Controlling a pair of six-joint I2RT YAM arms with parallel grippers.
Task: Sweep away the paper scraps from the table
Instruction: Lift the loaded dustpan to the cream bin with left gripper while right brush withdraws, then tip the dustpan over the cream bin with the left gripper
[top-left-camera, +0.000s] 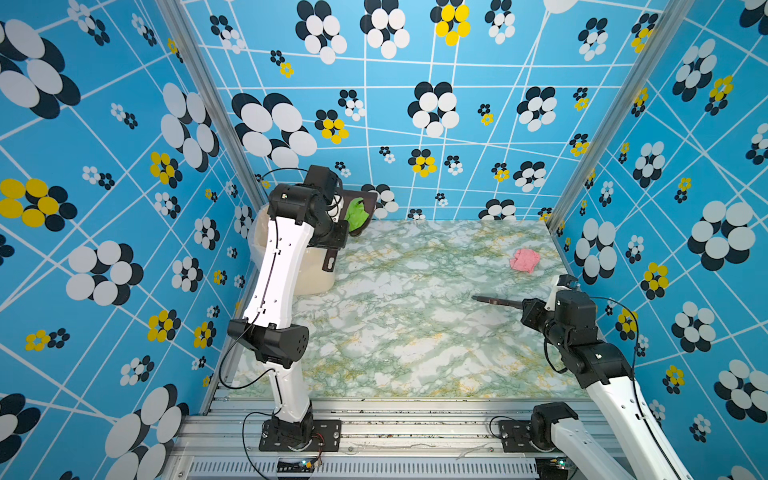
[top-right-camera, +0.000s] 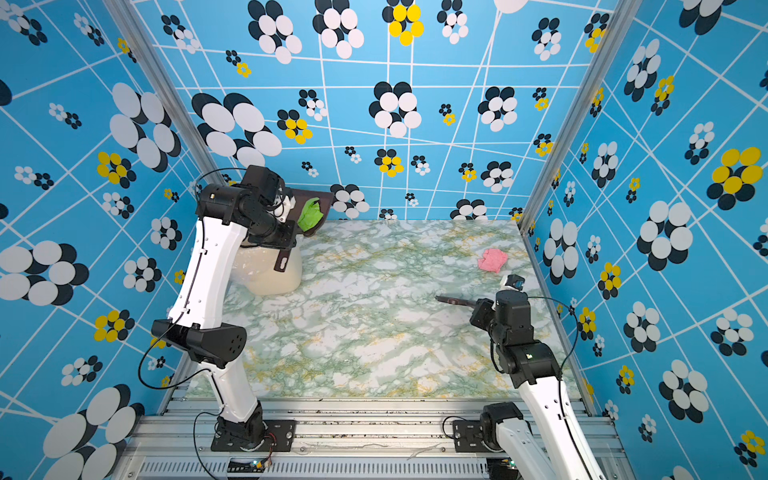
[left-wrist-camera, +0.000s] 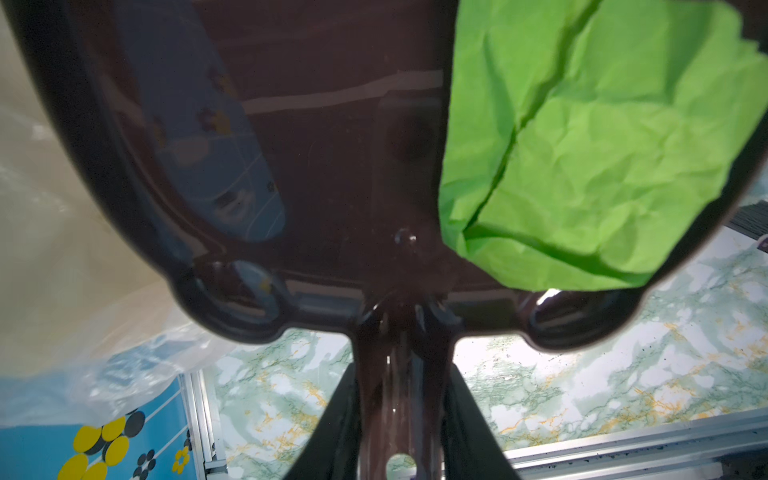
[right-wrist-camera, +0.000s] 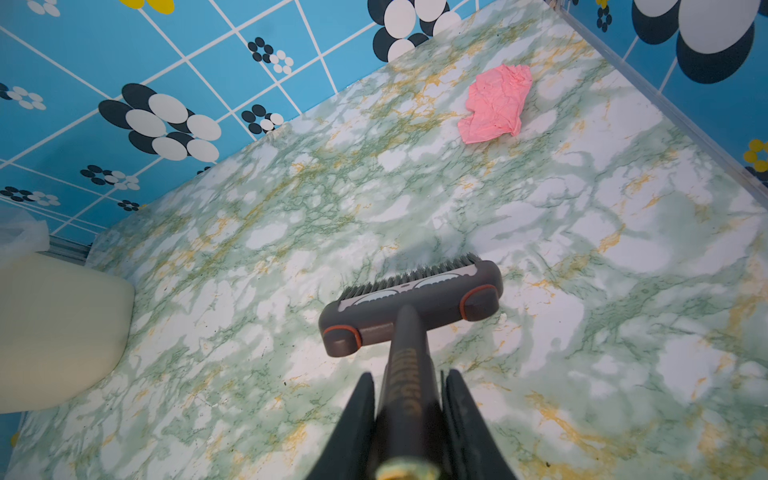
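Note:
A crumpled green paper scrap (top-left-camera: 355, 214) (left-wrist-camera: 582, 145) lies in a dark brown dustpan (top-left-camera: 368, 195) (left-wrist-camera: 332, 166), down by its handle end. My left gripper (top-left-camera: 337, 239) (left-wrist-camera: 401, 407) is shut on the dustpan's handle and holds the pan tilted in the air above the bin at the back left. A pink paper scrap (top-left-camera: 524, 260) (right-wrist-camera: 496, 104) lies on the marble-pattern table (top-left-camera: 415, 332) at the back right. My right gripper (top-left-camera: 530, 309) (right-wrist-camera: 409, 399) is shut on the handle of a grey brush (top-left-camera: 494, 301) (right-wrist-camera: 411, 303). The brush head hangs low over the table, nearer than the pink scrap and apart from it.
A cream bin (top-left-camera: 316, 270) (right-wrist-camera: 54, 332) with a clear plastic liner (left-wrist-camera: 83, 249) stands at the back left corner, partly hidden by my left arm. Blue flower-patterned walls close the table on three sides. An aluminium frame (top-left-camera: 374, 415) runs along the front.

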